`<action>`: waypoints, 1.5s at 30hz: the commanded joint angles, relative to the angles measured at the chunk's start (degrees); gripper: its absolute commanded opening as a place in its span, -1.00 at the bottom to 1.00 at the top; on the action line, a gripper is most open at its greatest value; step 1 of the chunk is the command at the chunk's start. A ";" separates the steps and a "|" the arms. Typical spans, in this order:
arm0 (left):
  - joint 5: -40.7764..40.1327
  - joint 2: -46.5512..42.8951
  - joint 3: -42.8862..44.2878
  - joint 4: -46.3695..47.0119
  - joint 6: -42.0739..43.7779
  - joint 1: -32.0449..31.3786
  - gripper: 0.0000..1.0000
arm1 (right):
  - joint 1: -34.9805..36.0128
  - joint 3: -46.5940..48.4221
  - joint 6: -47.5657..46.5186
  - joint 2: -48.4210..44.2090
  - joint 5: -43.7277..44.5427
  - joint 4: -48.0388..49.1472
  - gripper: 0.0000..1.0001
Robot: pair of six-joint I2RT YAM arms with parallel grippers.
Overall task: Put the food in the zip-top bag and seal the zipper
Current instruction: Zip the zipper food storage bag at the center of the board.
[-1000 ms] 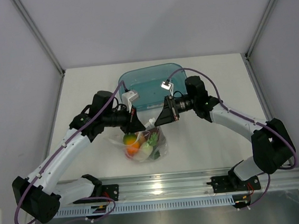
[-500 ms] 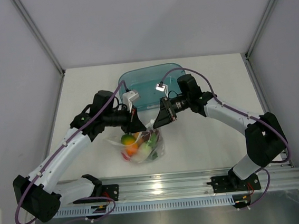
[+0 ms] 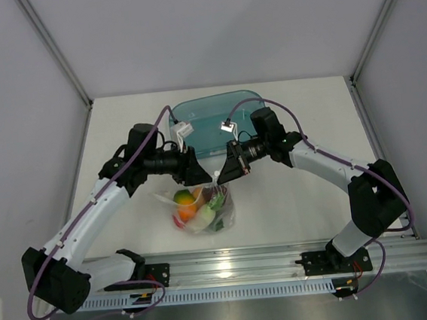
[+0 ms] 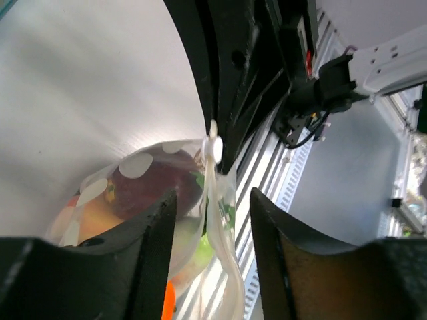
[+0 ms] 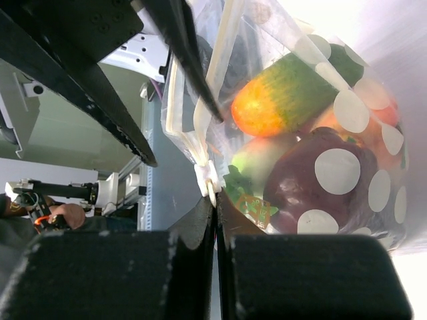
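Observation:
The zip-top bag lies on the table between my arms, clear with white dots, and the food is inside it. An orange-green piece and a dark purple one press against the plastic. My right gripper is shut on the white tab at the end of the zipper, at the bag's top right. My left gripper is open. The zipper strip hangs loose between its fingers without touching them.
The teal tub stands just behind both grippers. A metal rail runs along the table's near edge. White walls close in the left, right and back.
My left gripper has opened and let go of the bag's top edge, pulling back slightly. My right gripper moved down slightly and is shut on the zipper's end.

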 commanded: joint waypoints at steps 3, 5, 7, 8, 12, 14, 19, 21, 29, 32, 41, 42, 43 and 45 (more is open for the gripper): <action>7.53 4.09 3.16 4.87 -4.87 1.62 0.05 | 0.96 2.51 -2.52 -2.08 0.25 -0.28 -1.00; 10.24 5.66 3.60 6.63 -6.36 1.62 0.08 | 1.22 2.77 -3.05 -2.43 0.34 -0.80 -1.00; 12.01 6.72 3.60 7.95 -8.20 1.62 0.07 | 1.40 2.86 -3.31 -2.96 0.34 -1.07 -1.00; 13.06 7.51 3.69 9.00 -8.65 1.62 0.06 | 1.40 2.86 -3.49 -3.05 0.43 -1.24 -1.00; 13.78 8.05 3.86 10.67 -10.23 1.62 0.02 | 1.49 2.95 -3.49 -3.14 0.52 -1.60 -1.00; 13.69 8.14 3.69 10.59 -10.23 1.62 -0.09 | 1.48 2.95 -3.40 -3.22 0.69 -1.60 -1.00; 13.60 8.31 3.60 10.06 -9.88 1.62 -0.30 | 1.40 2.95 -3.23 -3.23 0.69 -1.25 -1.00; 13.60 8.23 3.51 9.63 -9.53 1.62 -0.37 | 1.49 2.77 -2.88 -3.14 0.60 -1.07 -1.00; 12.72 7.96 3.34 8.30 -8.30 1.62 -0.48 | 1.49 2.68 -0.68 -3.05 -0.01 1.30 -1.00; 12.63 8.49 3.42 8.30 -8.30 1.62 -0.49 | 1.40 2.42 -0.59 -3.14 -0.28 1.13 -1.00; 12.46 9.02 3.17 6.73 -7.34 1.62 -0.90 | 1.48 1.28 3.62 -3.49 -0.10 5.94 -1.00; 12.28 8.93 2.99 6.55 -7.16 1.62 -0.96 | 1.49 0.75 6.15 -3.66 -0.01 7.53 -1.00; 12.28 8.84 2.90 6.46 -7.07 1.62 -0.99 | 1.49 0.14 7.57 -3.84 0.25 8.76 -1.00; 11.93 8.40 2.46 5.84 -6.46 1.62 -0.99 | 1.49 -1.62 10.03 -4.01 0.43 14.11 -1.00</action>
